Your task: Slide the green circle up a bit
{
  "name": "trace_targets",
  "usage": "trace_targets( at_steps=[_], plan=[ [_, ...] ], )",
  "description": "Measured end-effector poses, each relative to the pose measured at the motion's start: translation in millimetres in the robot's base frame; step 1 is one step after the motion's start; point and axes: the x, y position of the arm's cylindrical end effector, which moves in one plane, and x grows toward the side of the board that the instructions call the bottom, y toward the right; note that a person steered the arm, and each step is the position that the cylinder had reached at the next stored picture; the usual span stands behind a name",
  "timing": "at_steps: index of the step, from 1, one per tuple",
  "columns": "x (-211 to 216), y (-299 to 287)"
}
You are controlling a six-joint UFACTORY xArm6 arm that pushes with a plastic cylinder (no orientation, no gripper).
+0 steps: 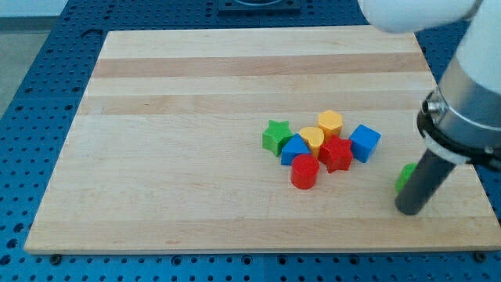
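The green circle [405,177] lies near the board's right edge, mostly hidden behind my rod; only a sliver of green shows on the rod's left side. My tip [409,209] rests on the board just below and right of the green circle, touching or nearly touching it. The dark rod rises from the tip toward the view's upper right into the white arm.
A cluster sits left of the tip: green star [275,135], blue block [294,149], yellow heart [312,139], yellow hexagon [330,122], red star [337,153], blue cube [364,143], red cylinder [304,171]. The wooden board [172,141] ends close to the right of the tip.
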Motion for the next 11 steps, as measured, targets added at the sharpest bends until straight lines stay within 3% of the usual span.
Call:
trace_targets(
  at_steps=[3,6,7,10,11],
  plan=[
    [-90,28],
    [-65,60],
    [-88,66],
    [-104,11],
    [-79,55]
  ],
)
